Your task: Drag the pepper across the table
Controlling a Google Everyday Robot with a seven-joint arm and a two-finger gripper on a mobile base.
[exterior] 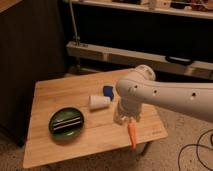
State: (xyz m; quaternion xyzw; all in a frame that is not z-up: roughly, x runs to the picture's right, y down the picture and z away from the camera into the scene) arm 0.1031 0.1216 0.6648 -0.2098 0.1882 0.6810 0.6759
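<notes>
The pepper point(132, 136) is a small orange tapered piece lying near the front right edge of the light wooden table point(50, 97), its point toward the front. My white arm reaches in from the right and bends down over the table. The gripper point(123, 118) hangs just behind and slightly left of the pepper's upper end, well above the table top. It does not touch the pepper.
A green plate point(66, 123) with two dark strips lies at the front left. A white cup point(99, 101) lies on its side mid-table, with a small blue object point(108, 91) behind it. Dark shelving stands behind the table, and cables lie on the floor at the right.
</notes>
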